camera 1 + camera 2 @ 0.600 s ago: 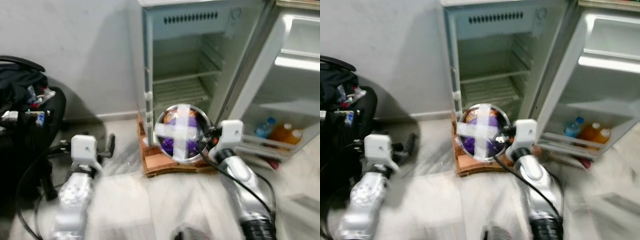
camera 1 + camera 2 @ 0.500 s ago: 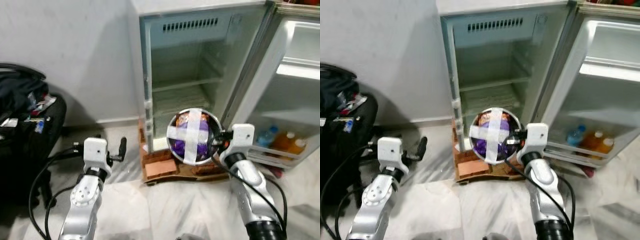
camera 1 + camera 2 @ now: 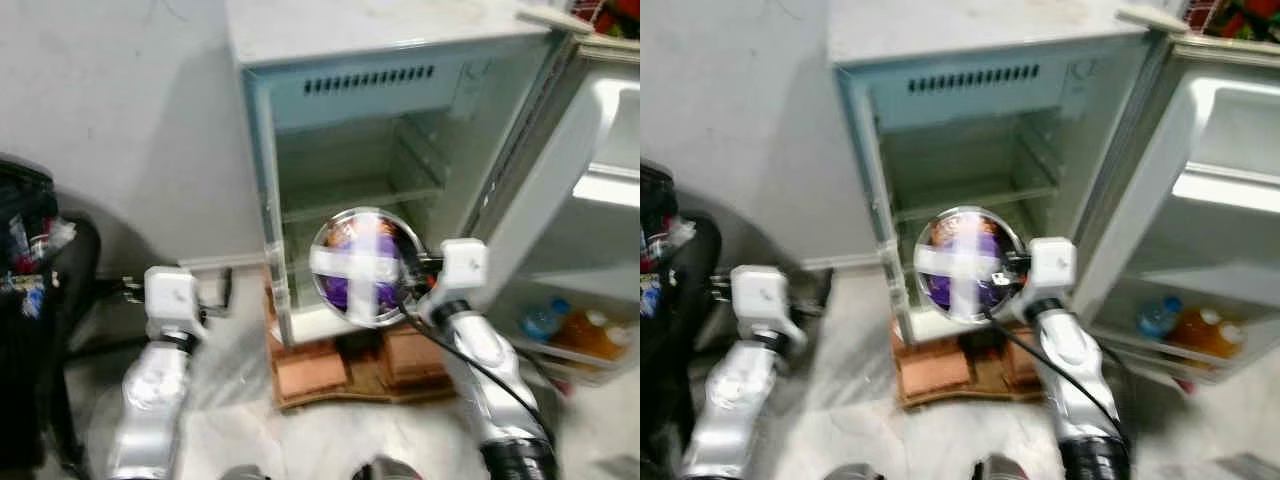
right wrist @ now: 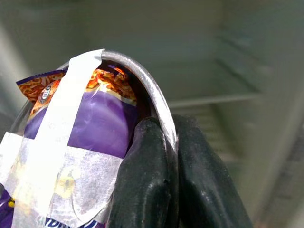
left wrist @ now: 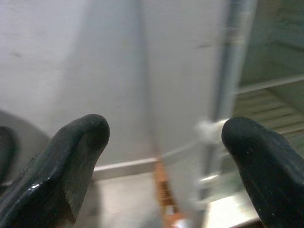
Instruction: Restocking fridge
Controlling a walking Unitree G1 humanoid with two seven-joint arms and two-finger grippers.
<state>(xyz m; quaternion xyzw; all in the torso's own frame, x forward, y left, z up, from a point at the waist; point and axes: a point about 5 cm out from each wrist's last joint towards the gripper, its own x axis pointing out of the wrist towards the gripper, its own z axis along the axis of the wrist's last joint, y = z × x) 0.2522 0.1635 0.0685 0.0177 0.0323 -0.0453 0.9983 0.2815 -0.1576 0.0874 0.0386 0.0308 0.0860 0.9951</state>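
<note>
A round metal bowl [image 3: 365, 268] holds a purple snack packet under a cross of white tape. My right gripper [image 4: 164, 156] is shut on the bowl's rim and holds it up in front of the open fridge [image 3: 350, 170], level with the lower wire shelf [image 3: 355, 190]. The fridge's shelves are bare. My left gripper [image 5: 164, 156] is open with nothing between its fingers and hovers low by the fridge's left side wall. The left arm [image 3: 160, 350] is held out at the fridge's lower left.
The fridge door [image 3: 590, 200] stands open to the right, with bottles [image 3: 570, 330] in its bottom rack. The fridge rests on bricks [image 3: 345, 365]. A black bag [image 3: 30, 290] of items sits at the left by the grey wall. The floor is pale marble.
The camera has moved closer to the fridge and the view has shifted. The bowl stays at about the same height in front of the fridge opening. The left arm stays low at the left.
</note>
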